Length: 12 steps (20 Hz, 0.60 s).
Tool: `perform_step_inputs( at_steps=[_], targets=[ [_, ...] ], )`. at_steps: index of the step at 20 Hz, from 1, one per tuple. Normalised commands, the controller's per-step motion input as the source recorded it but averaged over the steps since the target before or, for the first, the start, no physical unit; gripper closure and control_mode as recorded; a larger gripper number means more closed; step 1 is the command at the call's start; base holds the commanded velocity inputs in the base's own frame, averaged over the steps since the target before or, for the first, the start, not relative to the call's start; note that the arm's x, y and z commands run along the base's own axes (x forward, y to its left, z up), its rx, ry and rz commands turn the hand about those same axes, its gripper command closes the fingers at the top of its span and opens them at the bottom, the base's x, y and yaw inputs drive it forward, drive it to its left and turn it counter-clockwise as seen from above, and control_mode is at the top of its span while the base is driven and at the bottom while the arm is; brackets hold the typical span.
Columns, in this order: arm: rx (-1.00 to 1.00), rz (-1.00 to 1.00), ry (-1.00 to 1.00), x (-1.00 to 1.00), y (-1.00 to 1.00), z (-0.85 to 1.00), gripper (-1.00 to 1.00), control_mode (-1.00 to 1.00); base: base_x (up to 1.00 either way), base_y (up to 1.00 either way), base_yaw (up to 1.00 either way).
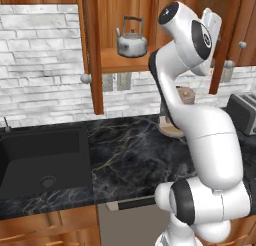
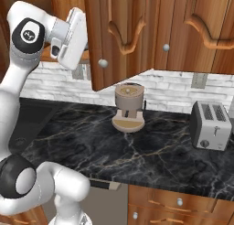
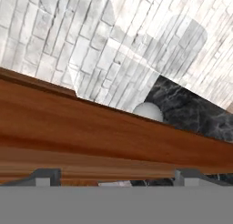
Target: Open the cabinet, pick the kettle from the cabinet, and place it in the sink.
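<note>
Squat silver metal kettle (image 1: 132, 42) upright on the wooden shelf inside the reddish-brown wooden wall cabinet (image 1: 93, 50), both doors swung open. Hand (image 3: 116, 175) spread wide, empty, at a door edge. Matte-black sink (image 1: 42, 160) lower left in the dark marble table (image 1: 130, 150).

sink (image 1: 30, 160) cut at left edge; toaster (image 1: 243, 112) cut right.
</note>
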Motion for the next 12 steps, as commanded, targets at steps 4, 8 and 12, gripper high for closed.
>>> perform_step_inputs(
  at_steps=[4, 8, 12],
  targets=[
    [0.00, -0.02, 0.00, -0.26, -0.44, 0.00, -1.00, -1.00, 0.00, 0.00, 0.00],
    [0.00, -0.01, 0.00, -0.22, -0.47, 0.04, -1.00, -1.00, 0.00, 0.00, 0.00],
    [0.00, 0.00, 0.00, -0.17, -0.45, 0.05, -1.00, -1.00, 0.00, 0.00, 0.00]
  ],
)
